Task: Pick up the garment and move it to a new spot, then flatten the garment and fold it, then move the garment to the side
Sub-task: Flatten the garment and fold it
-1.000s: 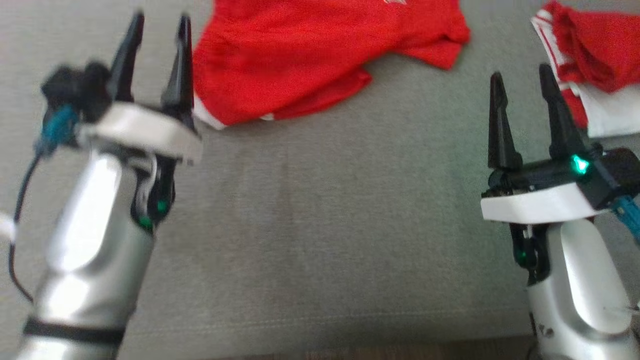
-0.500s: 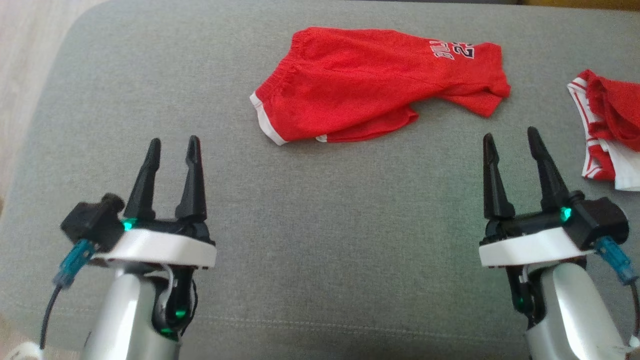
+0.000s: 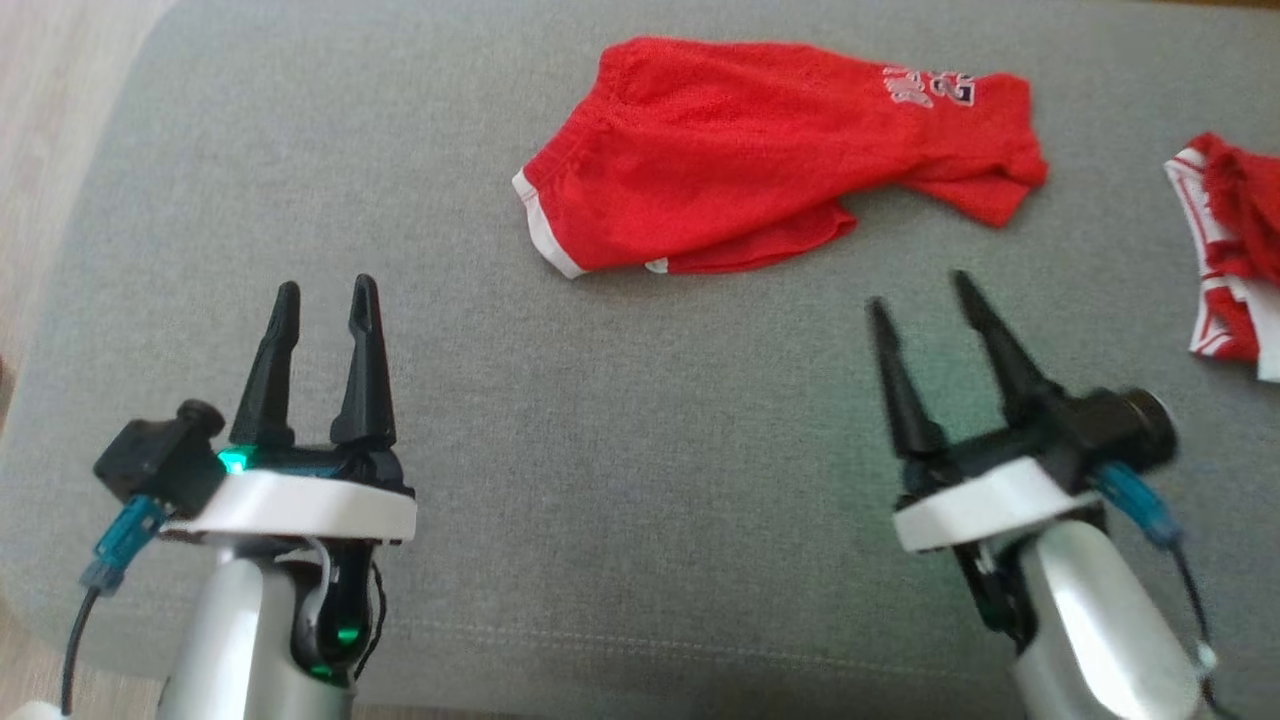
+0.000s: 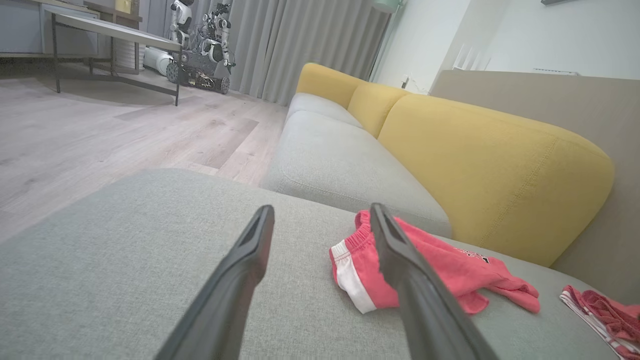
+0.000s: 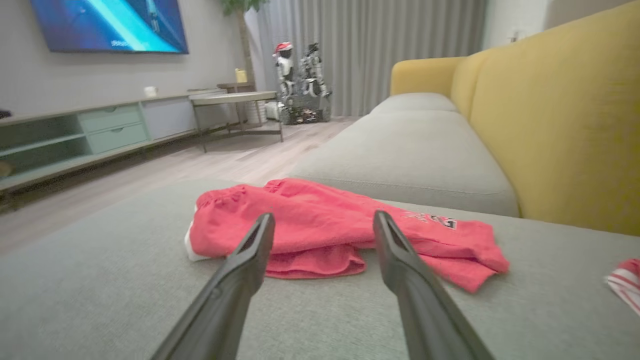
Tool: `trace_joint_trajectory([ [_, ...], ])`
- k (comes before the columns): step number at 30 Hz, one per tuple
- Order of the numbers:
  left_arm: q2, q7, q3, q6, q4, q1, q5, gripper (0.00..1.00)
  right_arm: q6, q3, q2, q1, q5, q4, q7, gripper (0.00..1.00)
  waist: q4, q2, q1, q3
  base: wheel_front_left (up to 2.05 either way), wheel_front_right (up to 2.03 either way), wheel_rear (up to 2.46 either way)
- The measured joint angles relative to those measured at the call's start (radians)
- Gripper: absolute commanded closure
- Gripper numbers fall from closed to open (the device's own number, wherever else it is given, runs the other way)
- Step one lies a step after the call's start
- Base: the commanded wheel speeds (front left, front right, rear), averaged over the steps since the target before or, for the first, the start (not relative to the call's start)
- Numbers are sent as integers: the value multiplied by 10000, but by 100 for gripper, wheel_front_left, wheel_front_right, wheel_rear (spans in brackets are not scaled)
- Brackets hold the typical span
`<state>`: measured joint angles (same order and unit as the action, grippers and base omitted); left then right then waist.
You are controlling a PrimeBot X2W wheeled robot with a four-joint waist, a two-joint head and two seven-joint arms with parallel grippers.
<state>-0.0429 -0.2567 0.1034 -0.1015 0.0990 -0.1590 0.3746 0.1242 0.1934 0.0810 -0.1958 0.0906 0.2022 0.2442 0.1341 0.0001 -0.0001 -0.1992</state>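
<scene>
1. A red garment [image 3: 760, 160] with white trim and white lettering is lying rumpled on the far part of a grey sofa cushion [image 3: 640, 480], its white-edged end pointing left in the head view.
2. The left gripper [image 3: 326, 288] is hovering over the cushion's near left part, well apart from the garment. Its two dark fingers are standing a moderate gap apart and gripping nothing.
3. The right gripper [image 3: 920, 290] is leaning leftward near the garment's lower right edge, its fingers spread and empty. In the right wrist view the garment [image 5: 320, 220] is lying just beyond the fingertips.
4. A second red-and-white cloth [image 3: 1225, 260] is lying at the cushion's right edge, apart from the garment.
5. A yellow backrest [image 4: 500, 165] is rising behind the cushion and a wooden floor [image 4: 100, 130] is stretching away beside it. Another robot [image 4: 200, 50] is standing far off by grey curtains [image 4: 300, 45].
</scene>
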Motion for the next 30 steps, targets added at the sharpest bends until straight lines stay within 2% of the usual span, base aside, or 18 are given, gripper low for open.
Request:
trace_joint_trajectory([
  [7, 8, 0, 163, 94, 54, -288, 499, 0, 0, 1931, 667, -1507, -27, 1053, -780, 0, 197, 0, 0, -545, 0, 0, 0],
  [14, 25, 0, 466, 211, 50, -674, 700, 0, 0, 3386, 849, -3055, 391, 2763, -1204, 0, 673, 0, 0, -936, 0, 0, 0],
  [30, 44, 0, 537, 548, -295, -952, 1145, 0, 0, 4504, 700, -5517, 1595, 6427, -1049, 0, 1670, 0, 0, -1547, 0, 0, 0],
])
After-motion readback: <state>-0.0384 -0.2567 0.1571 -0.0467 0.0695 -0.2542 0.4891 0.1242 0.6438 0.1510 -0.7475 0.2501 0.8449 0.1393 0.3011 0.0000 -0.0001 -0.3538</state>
